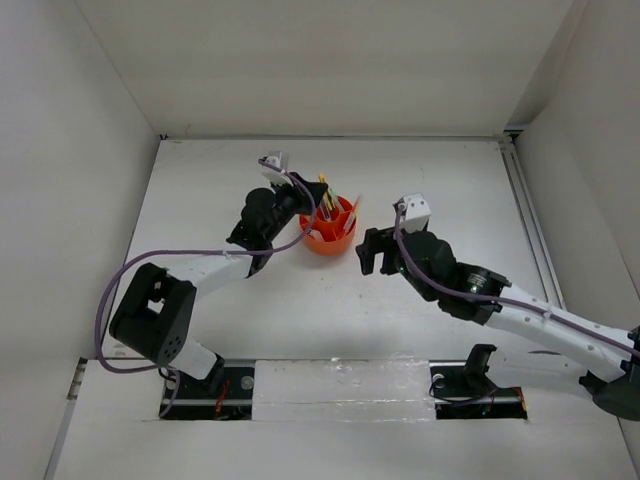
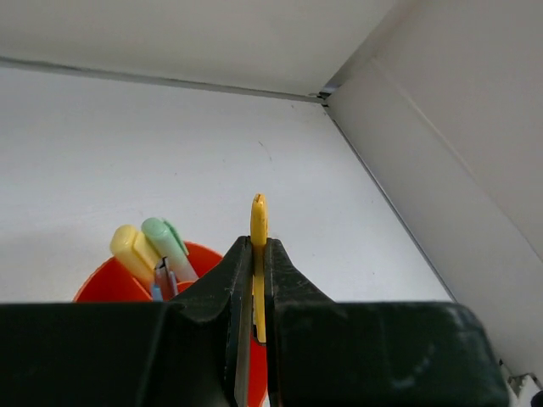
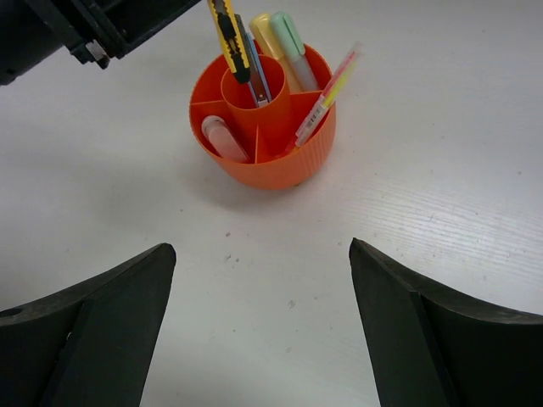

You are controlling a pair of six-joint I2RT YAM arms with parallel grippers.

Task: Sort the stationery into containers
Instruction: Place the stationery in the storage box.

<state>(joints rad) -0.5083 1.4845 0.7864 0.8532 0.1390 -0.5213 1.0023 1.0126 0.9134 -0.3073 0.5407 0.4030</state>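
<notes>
holding, left gripper [image 2: 255, 254]: clamped on yellow cutter [image 2: 259, 216], upright.
orange tub [image 3: 280, 161]: cutter's lower end at the central cup [image 3: 263, 119]; markers [image 3: 284, 38] in an outer compartment.
right gripper [image 3: 259, 254]: spread wide, empty, near the tub.
step: judged depositing the cutter.
next: part fingers, lift clear.

White table [image 1: 300, 315], matte, w/ faint grain and a few specks. Plain white walls box it in: back wall [image 1: 330, 60] at 12, left wall [image 1: 60, 200] at 9, right wall [image 1: 590, 150] at 3. Metal rail [image 1: 530, 225] along table's 3 o'clock edge. Shiny tape strip [image 1: 340, 390] at 6. Light even, shadows soft.
</notes>
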